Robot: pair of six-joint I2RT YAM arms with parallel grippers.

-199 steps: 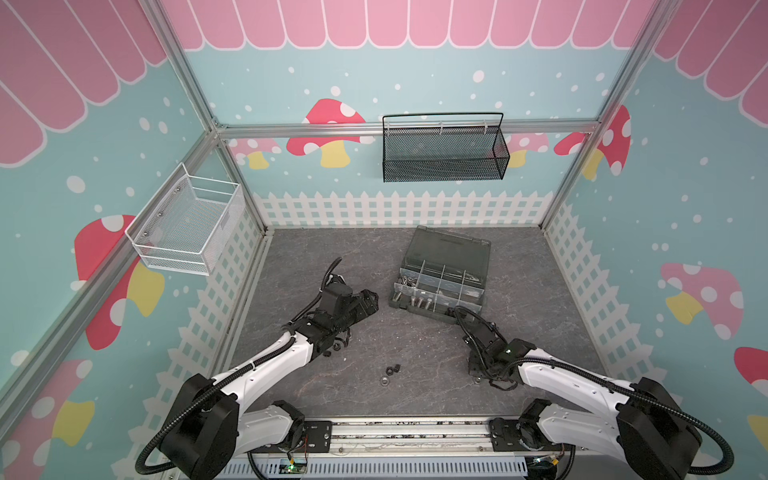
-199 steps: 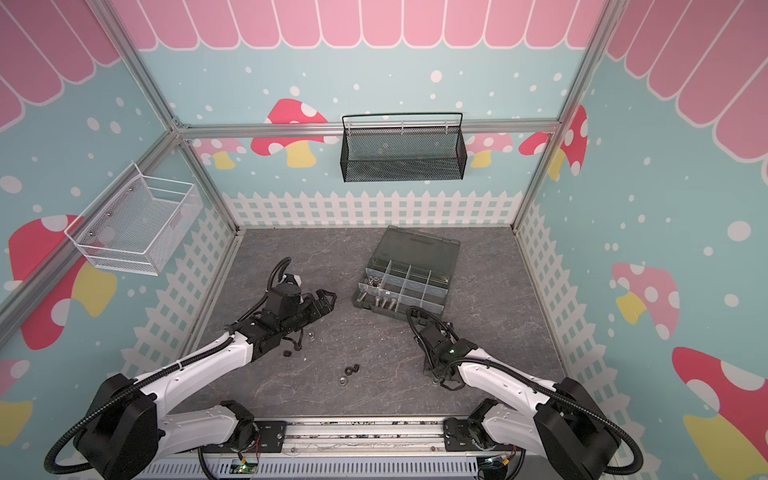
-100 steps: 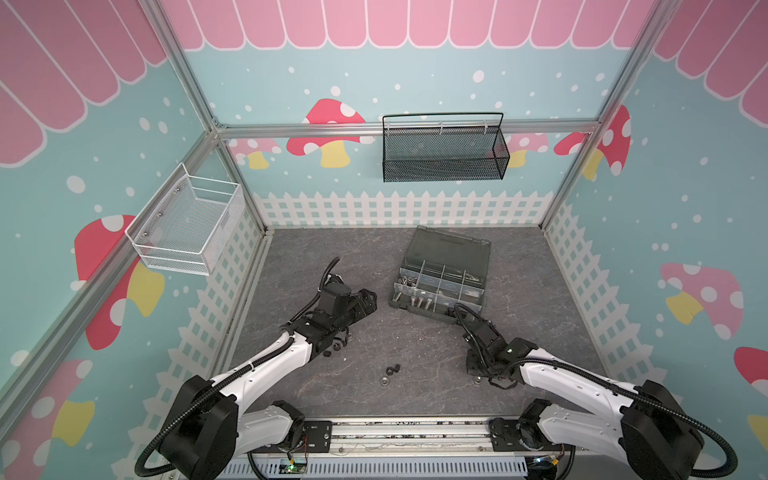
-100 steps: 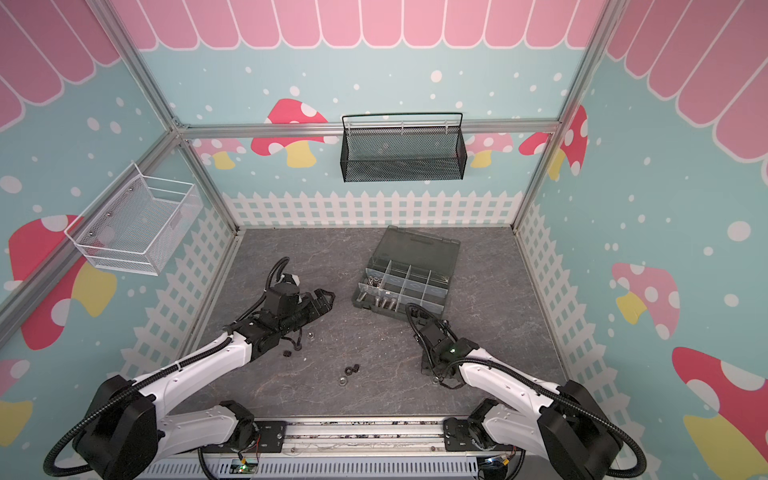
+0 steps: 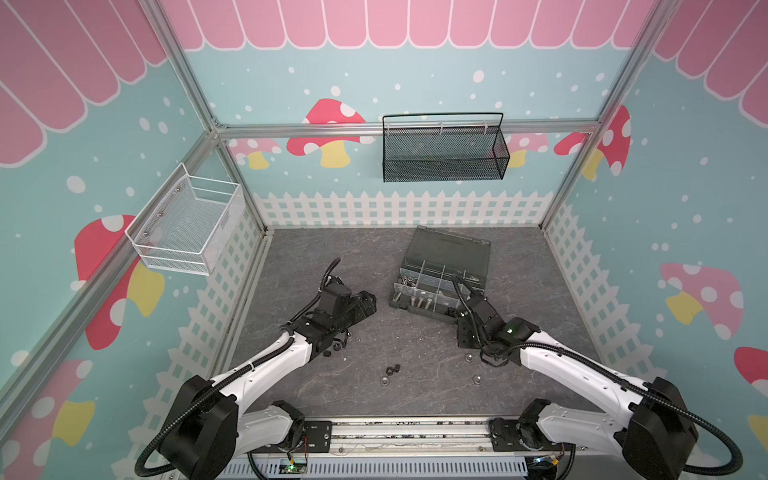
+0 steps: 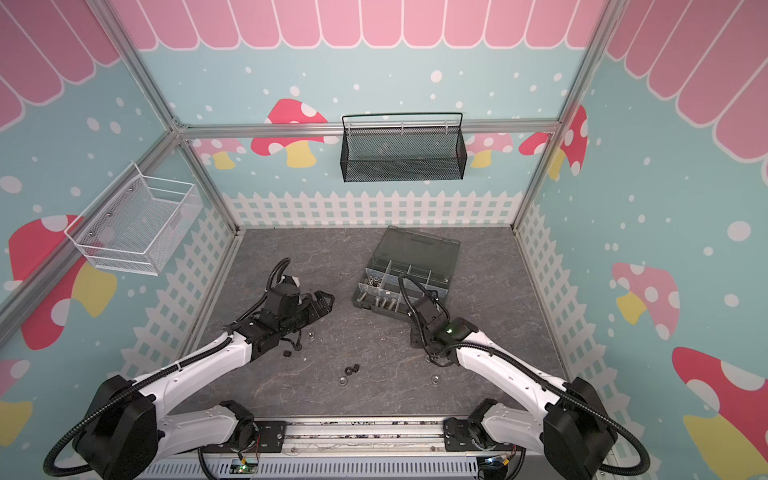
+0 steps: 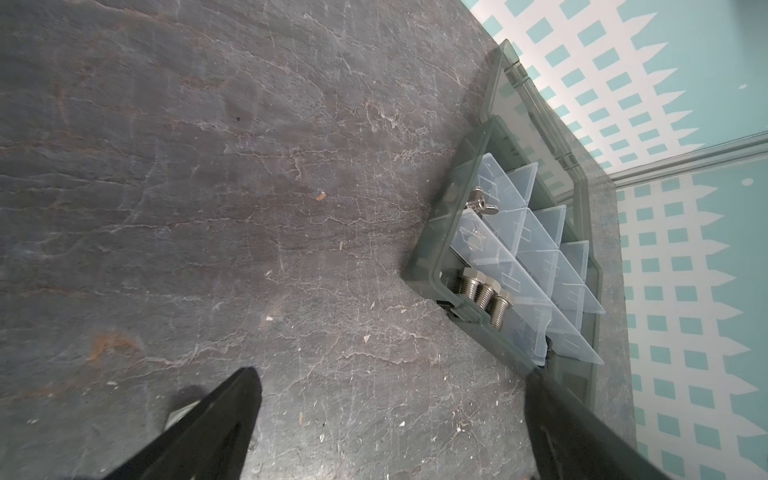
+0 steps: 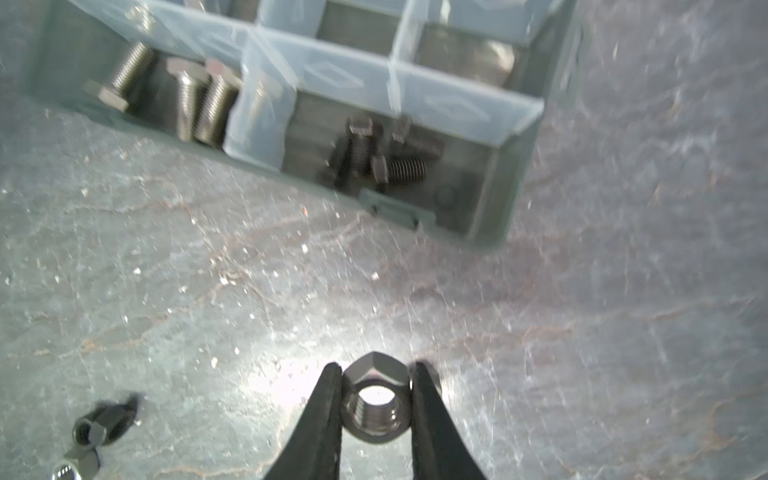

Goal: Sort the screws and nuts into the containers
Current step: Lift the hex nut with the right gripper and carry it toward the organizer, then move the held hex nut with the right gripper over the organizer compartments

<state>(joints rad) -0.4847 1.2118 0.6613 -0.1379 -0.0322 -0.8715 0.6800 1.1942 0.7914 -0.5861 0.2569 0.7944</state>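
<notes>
The right gripper (image 8: 377,365) is gripping a silver hex nut (image 8: 376,401) just short of the organiser box (image 8: 490,208)

Its jaws are pinching the nut by its flats over the grey tabletop (image 8: 623,332). Ahead, black screws (image 8: 386,153) are lying in the box's corner compartment — silver hex bolts (image 8: 199,104) in the one beside it. Black nuts (image 8: 99,428) are sitting loose on the tabletop nearby. The left gripper (image 7: 390,374) is hanging wide open and empty, facing the box — a wing nut (image 7: 478,203) is resting inside.

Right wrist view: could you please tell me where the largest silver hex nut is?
The silver hex nut sits between the right gripper's fingers, short of the organiser box's black screws.
</notes>
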